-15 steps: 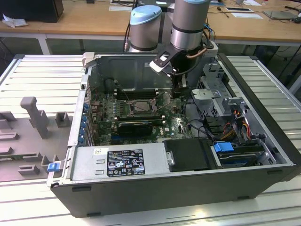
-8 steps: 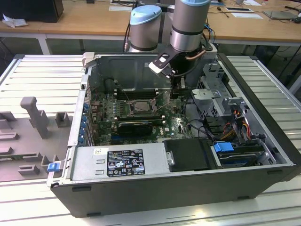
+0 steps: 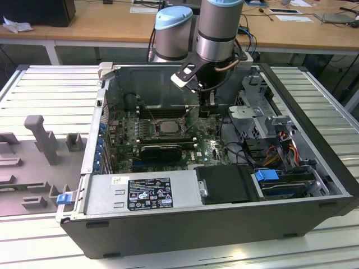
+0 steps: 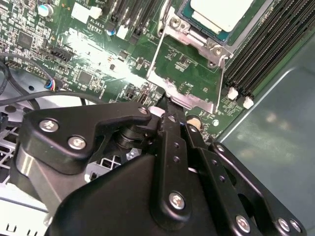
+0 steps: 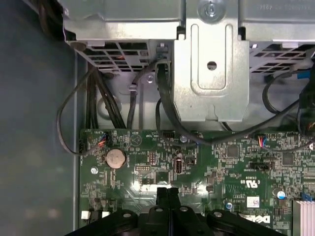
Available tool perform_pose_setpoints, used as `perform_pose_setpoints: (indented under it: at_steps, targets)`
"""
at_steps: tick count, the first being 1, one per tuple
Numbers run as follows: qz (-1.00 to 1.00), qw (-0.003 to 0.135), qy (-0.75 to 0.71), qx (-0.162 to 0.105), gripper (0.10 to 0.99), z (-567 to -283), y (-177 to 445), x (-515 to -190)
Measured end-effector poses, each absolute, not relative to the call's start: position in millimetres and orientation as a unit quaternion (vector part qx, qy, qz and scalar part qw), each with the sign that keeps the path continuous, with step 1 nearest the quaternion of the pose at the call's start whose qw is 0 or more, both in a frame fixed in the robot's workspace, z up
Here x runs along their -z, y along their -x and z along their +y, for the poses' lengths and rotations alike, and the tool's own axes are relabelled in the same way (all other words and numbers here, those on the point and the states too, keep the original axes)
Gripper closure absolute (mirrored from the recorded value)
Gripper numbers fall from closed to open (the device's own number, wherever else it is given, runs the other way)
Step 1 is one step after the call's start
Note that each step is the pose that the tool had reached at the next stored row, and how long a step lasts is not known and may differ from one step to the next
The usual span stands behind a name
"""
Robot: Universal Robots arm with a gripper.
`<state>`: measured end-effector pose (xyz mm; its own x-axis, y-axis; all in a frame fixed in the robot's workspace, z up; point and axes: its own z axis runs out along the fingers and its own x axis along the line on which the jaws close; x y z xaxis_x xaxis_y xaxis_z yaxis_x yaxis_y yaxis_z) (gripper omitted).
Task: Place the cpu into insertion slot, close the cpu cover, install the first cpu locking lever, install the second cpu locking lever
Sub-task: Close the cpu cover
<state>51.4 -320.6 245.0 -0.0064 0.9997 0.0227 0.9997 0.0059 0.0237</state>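
Ribbed grey metal desk, wooden desks behind, open computer case on top.
The cpu lies in the insertion slot. At its 3 o'clock in the exterior view, the gripper is closed and empty by the open cpu cover. The power supply carries a label.

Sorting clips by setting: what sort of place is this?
Probably a robotics lab or workshop: a robot arm reaches into an open computer case on a slatted metal table, with wooden desks behind.
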Motion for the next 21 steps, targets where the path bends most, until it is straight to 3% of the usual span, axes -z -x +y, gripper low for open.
perform_pose_setpoints:
  at_steps: [21]
  targets:
    - [0.709,0.000,-0.705,-0.016,0.980,-320.6,-42.7,-244.9]
